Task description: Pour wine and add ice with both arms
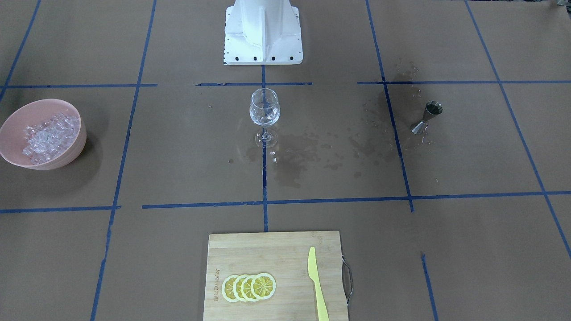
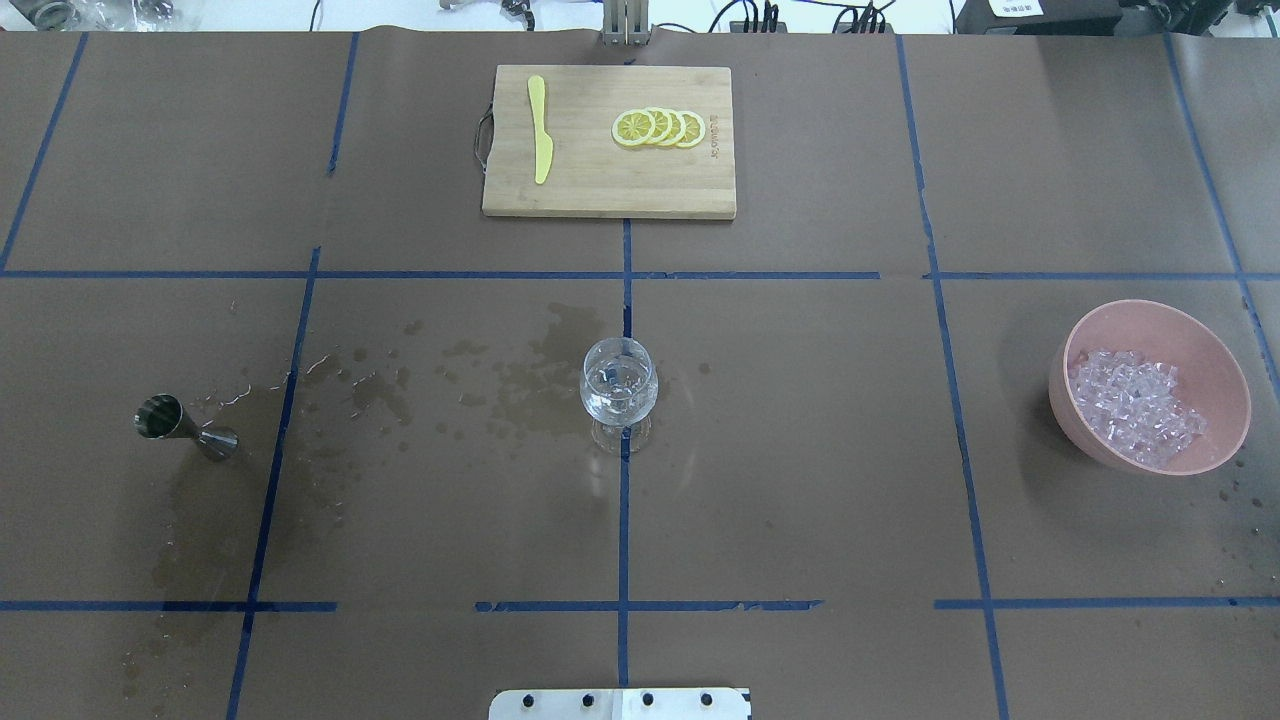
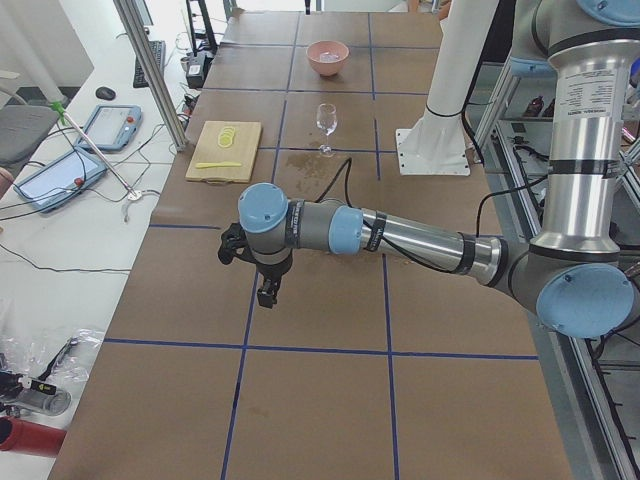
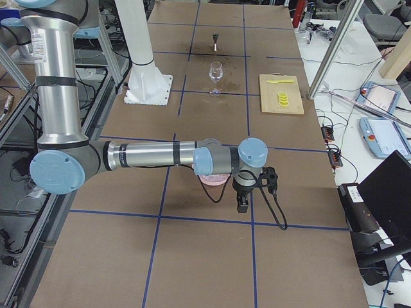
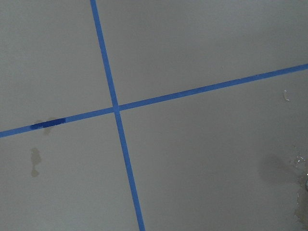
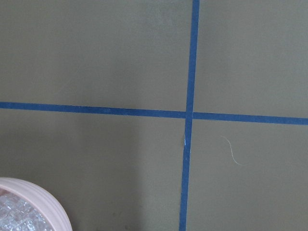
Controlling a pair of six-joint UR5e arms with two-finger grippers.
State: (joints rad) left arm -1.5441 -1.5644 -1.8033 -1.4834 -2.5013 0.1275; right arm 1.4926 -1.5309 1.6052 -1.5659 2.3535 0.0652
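- The ice [image 2: 1135, 405], a heap of small clear cubes, fills the pink bowl [image 2: 1200, 350] on the robot's right side of the surface [image 2: 800, 480].
- The wine glass [image 2: 619, 390] stands upright at the middle, stem vertical and mouth up. Glints inside suggest a little clear liquid, but I cannot tell how much.
- The steel jigger [image 2: 185, 428] stands upright far on the robot's left; what it contains is not visible.
- Wet stains [image 2: 540, 370] lie between jigger and glass.
- The left arm [image 3: 400, 235] and the right arm [image 4: 148, 155] stretch level over the surface. The left end effector [image 3: 267, 293] and the right end effector [image 4: 243, 204] point down. I cannot tell if either is released or clenched.
- On the far edge, a cutting board [image 2: 600, 180] carries lemon slices [image 2: 660, 128] and a yellow knife [image 2: 540, 140].
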